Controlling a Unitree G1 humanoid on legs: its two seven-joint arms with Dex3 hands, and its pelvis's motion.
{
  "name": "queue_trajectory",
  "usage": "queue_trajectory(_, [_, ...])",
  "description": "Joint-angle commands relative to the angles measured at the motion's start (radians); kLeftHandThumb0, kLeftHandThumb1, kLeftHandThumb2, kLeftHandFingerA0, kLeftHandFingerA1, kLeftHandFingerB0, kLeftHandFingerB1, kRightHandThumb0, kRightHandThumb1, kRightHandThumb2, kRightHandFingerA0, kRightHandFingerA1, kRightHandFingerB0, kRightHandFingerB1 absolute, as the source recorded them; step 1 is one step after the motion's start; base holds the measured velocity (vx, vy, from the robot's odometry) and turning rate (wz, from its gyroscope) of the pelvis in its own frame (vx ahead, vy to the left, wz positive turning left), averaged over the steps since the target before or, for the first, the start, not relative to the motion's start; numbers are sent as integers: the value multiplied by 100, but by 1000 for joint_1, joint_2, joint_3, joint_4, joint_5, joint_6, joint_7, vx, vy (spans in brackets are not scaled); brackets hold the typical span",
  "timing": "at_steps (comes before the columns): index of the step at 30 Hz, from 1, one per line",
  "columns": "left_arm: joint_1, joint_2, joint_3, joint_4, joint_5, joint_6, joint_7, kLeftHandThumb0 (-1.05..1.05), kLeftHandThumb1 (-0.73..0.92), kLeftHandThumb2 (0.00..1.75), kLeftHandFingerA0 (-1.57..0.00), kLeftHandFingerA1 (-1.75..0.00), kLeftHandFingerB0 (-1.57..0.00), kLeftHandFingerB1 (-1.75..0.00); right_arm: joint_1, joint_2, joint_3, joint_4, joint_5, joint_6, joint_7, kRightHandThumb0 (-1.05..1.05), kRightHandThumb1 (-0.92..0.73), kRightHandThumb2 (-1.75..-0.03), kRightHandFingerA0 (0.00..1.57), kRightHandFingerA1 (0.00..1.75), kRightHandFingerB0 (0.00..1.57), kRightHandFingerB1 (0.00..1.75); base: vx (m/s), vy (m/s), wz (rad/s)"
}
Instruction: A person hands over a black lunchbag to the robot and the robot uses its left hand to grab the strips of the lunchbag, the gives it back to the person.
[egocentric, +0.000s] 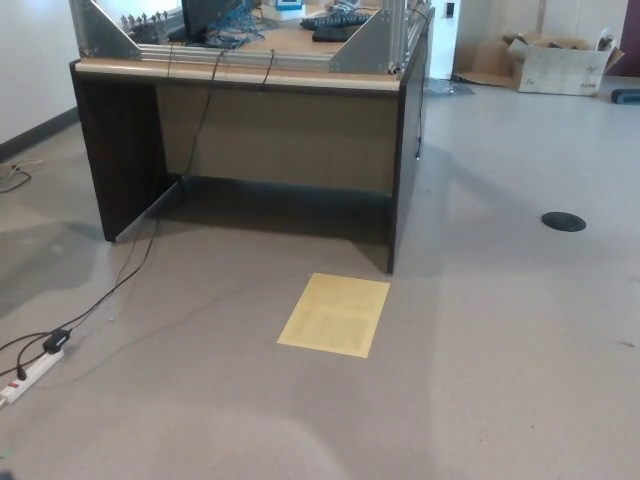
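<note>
Grey floor (500, 330), yellow sheet (334, 314).

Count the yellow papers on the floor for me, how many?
1. The yellow sheet lies flat on the floor in front of the desk, near its right corner. More could be hidden behind the desk.

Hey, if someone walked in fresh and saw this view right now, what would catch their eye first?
Probably the pale yellow rectangular sheet lying flat on the grey floor, just in front of the dark wooden desk that fills the upper middle. Next, the black cable trailing from under the desk to a white power strip at lower left, and the open cardboard box at far upper right.
</note>
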Motion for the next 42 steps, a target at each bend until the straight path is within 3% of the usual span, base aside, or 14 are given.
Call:
queue_trajectory(1, [33, 64, -44, 151, 110, -206, 252, -11, 63, 55, -80, -175, -68, -165, 6, -13, -3, 18, 7, -31, -1, -68, -75, -63, 64, 49, 66, 48, 0, 0, 0])
queue_trajectory(14, [-1, 112, -90, 221, 134, -217, 345, -8, 60, 56, -83, -175, -69, -168, 4, -18, 5, 43, -5, -54, -8, -69, -75, -63, 67, 50, 69, 49, 0, 0, 0])
queue_trajectory(20, [-135, 165, -38, 80, 81, -155, 249, -12, 61, 56, -84, -175, -72, -166, 4, -17, 6, 44, -5, -57, -8, -69, -76, -63, 66, 50, 68, 49, 0, 0, 0])
queue_trajectory(24, [-357, 223, -20, -35, 53, -96, 109, -12, 60, 56, -85, -173, -75, -160, 1, -13, 3, 51, -2, -64, -14, -67, -75, -63, 67, 50, 70, 49, 0, 0, 0])
queue_trajectory(29, [-638, 269, -74, -4, 98, -89, 42, -10, 60, 53, -76, -175, -62, -164, -2, -14, 7, 45, -9, -57, -24, -69, -76, -63, 67, 49, 71, 49, 0, 0, 0])
queue_trajectory(30, [-675, 270, -84, 8, 100, -89, 33, -16, 62, 57, -58, -150, -52, -130, -3, -13, 8, 44, -11, -56, -27, -68, -76, -63, 67, 49, 70, 49, 0, 0, 0])
queue_trajectory(31, [-719, 271, -95, 25, 104, -91, 24, -16, 62, 57, -58, -150, -52, -130, -5, -12, 10, 44, -13, -56, -31, -68, -76, -63, 67, 49, 70, 49, 0, 0, 0])
queue_trajectory(32, [-824, 256, -123, 57, 116, -74, -4, -16, 63, 54, -75, -175, -60, -167, -4, -9, 7, 36, -8, -46, -31, -69, -76, -63, 67, 49, 69, 49, 0, 0, 0])
queue_trajectory(37, [-1211, 170, -234, 221, 162, -21, -83, -23, 59, 56, -76, -175, -56, -168, -17, -6, 5, 34, -3, -45, -31, -71, -76, -63, 71, 50, 71, 49, 0, 0, 0])
queue_trajectory(42, [-1438, 76, -316, 381, 202, 17, -94, -21, 59, 54, -77, -175, -61, -162, -23, 4, 1, 31, -3, -35, -52, -72, -76, -63, 70, 49, 71, 49, 0, 0, 0])
